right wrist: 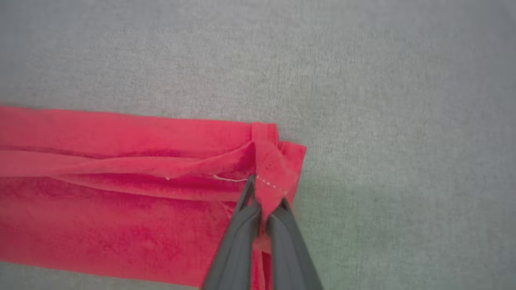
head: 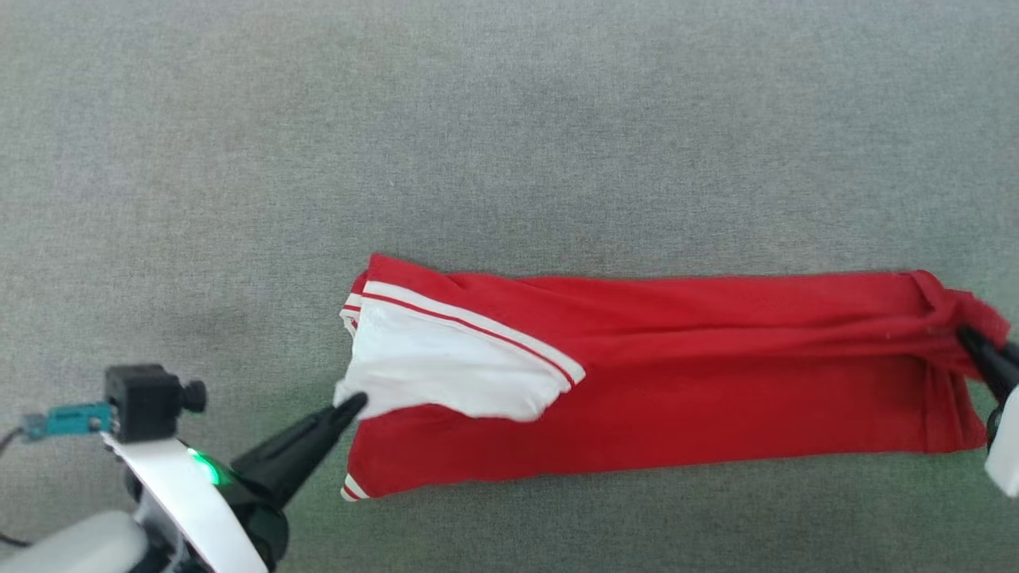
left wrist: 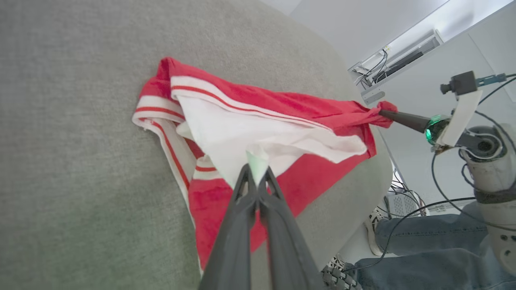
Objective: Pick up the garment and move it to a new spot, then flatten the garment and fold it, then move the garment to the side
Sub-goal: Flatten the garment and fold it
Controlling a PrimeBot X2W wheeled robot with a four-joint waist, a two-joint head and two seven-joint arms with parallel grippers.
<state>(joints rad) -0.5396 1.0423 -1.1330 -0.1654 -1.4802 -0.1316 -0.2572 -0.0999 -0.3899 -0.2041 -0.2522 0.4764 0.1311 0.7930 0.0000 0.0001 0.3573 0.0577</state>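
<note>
Since the garment (head: 653,382) already lies as a long narrow band on the grey table (head: 509,119), doubled lengthwise with red layers stacked, I judge the fold step is in hand and partway through; the move to the side is not yet done.

The left gripper (head: 354,404) is clenched on the tip of the white sleeve panel (head: 430,374) at the band's left end; its wrist view shows a small peak of white cloth nipped between the fingers (left wrist: 238,225), with the panel raised a little off the red beneath. The right gripper (head: 975,346) is clamped on the bunched red hem corner at the right end; its wrist view shows red cloth squeezed between the fingers (right wrist: 238,233), with a stitch line just above the tips.

The garment sits centre-right in the head view, stretched between the two grips; the striped trim (head: 470,318) is at the left end; the band is mostly flat on the table, and only the pinched corners look lifted.

My guess at the next move: lay the sleeve panel flat across the red body, or bring the two ends together for a crosswise fold; either calls for both arms moving in step, with the cloth taut but not dragged; the thin pinch on the white tip could slip, and the bunch at the right could leave creases.
</note>
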